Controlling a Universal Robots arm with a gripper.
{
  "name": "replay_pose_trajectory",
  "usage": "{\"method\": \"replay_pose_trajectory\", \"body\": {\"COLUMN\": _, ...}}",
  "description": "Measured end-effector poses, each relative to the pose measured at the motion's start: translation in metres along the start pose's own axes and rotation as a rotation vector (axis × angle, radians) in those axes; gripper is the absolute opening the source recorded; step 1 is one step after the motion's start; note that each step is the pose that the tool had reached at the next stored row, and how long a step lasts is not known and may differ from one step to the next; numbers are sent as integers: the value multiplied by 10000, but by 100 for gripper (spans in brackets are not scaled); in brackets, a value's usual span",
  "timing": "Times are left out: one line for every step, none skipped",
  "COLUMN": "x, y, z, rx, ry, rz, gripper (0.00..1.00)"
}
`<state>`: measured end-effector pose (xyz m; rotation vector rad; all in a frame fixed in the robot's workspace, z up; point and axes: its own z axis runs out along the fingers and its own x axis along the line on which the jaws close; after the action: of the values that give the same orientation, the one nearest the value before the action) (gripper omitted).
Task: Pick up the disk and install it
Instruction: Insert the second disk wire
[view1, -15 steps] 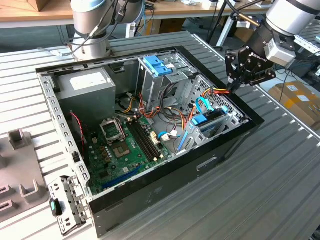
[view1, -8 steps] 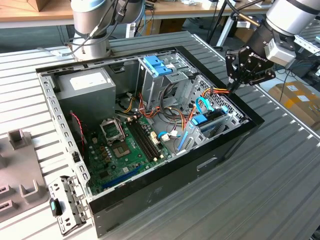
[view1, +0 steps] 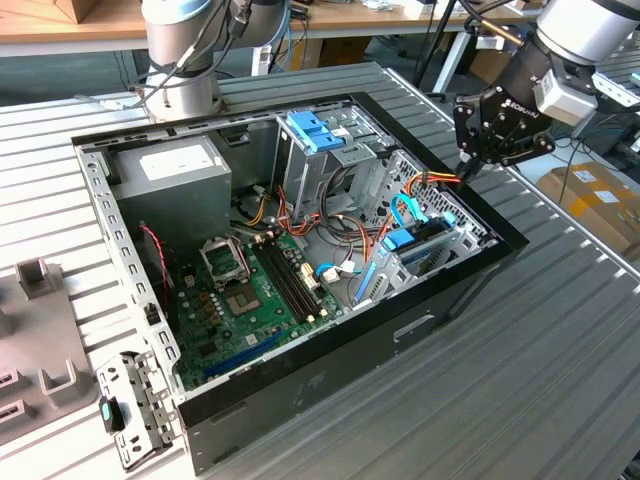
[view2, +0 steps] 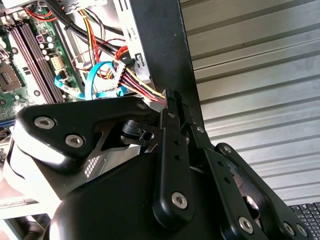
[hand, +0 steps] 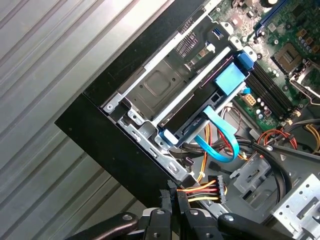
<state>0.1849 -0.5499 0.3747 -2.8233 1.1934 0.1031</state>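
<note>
The disk (hand: 192, 117) lies slotted in the metal drive cage (hand: 165, 82) at the corner of the open computer case (view1: 300, 390). Its blue rail ends (hand: 245, 60) and a light-blue latch (hand: 231, 80) show, while its label is hidden. In the exterior view the cage (view1: 430, 240) sits at the case's right. My gripper (view1: 468, 170) hangs just above the case's black rim beside the cage. In both wrist views the gripper (view2: 175, 100) (hand: 174, 196) is pinched on a red, yellow and black power cable (hand: 200, 191) that ends in a black connector (hand: 220, 187).
A grey power supply (view1: 165, 165) with a white sticker, the green motherboard (view1: 250, 290) and a blue-topped bay (view1: 312, 130) fill the case. A blue data cable (hand: 220, 142) loops near the cage. Another arm's base (view1: 180, 70) stands behind. Grey fixtures (view1: 40, 330) lie on the exterior view's left.
</note>
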Motion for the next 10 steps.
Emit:
{"method": "replay_pose_trajectory", "body": {"x": -11, "y": 11, "z": 1, "rx": 2, "ry": 1, "rz": 22, "gripper": 16}}
{"method": "replay_pose_trajectory", "body": {"x": -14, "y": 17, "z": 2, "rx": 9, "ry": 2, "rz": 82, "gripper": 16}}
{"method": "replay_pose_trajectory", "body": {"x": -17, "y": 20, "z": 3, "rx": 21, "ry": 8, "rz": 212, "gripper": 16}}
{"method": "replay_pose_trajectory", "body": {"x": -19, "y": 21, "z": 3, "rx": 36, "ry": 16, "rz": 388, "gripper": 16}}
{"method": "replay_pose_trajectory", "body": {"x": -19, "y": 22, "z": 4, "rx": 48, "ry": 22, "rz": 521, "gripper": 16}}
{"method": "replay_pose_trajectory", "body": {"x": -19, "y": 22, "z": 5, "rx": 71, "ry": 32, "rz": 758, "gripper": 16}}
{"method": "replay_pose_trajectory", "body": {"x": -20, "y": 22, "z": 6, "rx": 96, "ry": 44, "rz": 1036, "gripper": 16}}
{"method": "replay_pose_trajectory", "body": {"x": -20, "y": 22, "z": 8, "rx": 121, "ry": 55, "rz": 1305, "gripper": 16}}
{"method": "replay_pose_trajectory", "body": {"x": -19, "y": 22, "z": 9, "rx": 132, "ry": 61, "rz": 1429, "gripper": 16}}
{"method": "replay_pose_trajectory", "body": {"x": -20, "y": 22, "z": 10, "rx": 142, "ry": 66, "rz": 1544, "gripper": 16}}
